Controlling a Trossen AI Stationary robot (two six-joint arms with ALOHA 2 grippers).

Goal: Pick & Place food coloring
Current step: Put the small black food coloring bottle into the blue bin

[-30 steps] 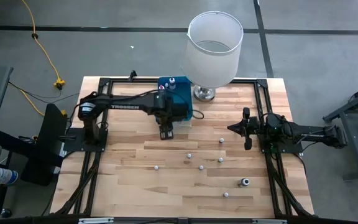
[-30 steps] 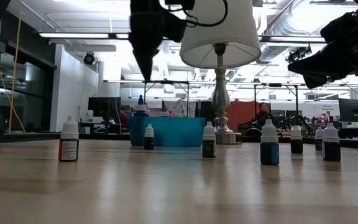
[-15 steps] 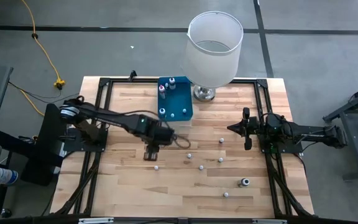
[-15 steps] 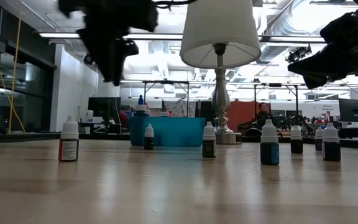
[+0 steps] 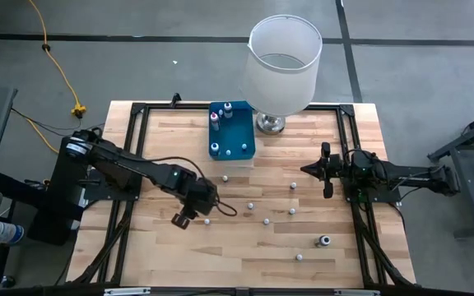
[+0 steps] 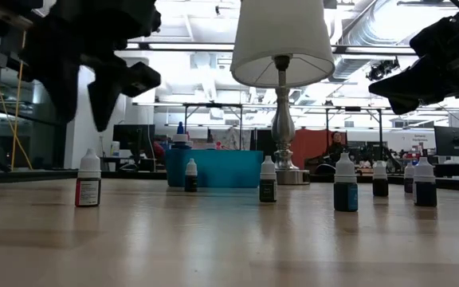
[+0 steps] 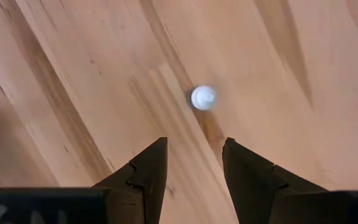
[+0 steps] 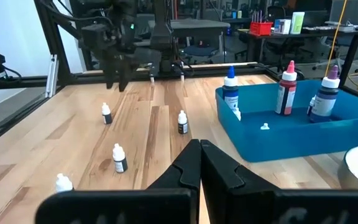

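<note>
I am counting seven small food coloring bottles (image 5: 252,205) loose on the bench (image 5: 163,247), six more standing in one blue tray (image 5: 235,136), and one lamp (image 5: 282,66).

Open-plan lab: ceiling ducts (image 6: 357,32), equipment-laden workbenches (image 8: 272,37).

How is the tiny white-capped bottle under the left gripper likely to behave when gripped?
The tiny white-capped bottle stands upright and narrow, so an off-centre touch would probably tip it. Its cap looks round, so it might roll afterwards. The open left gripper hovers above it.
</note>
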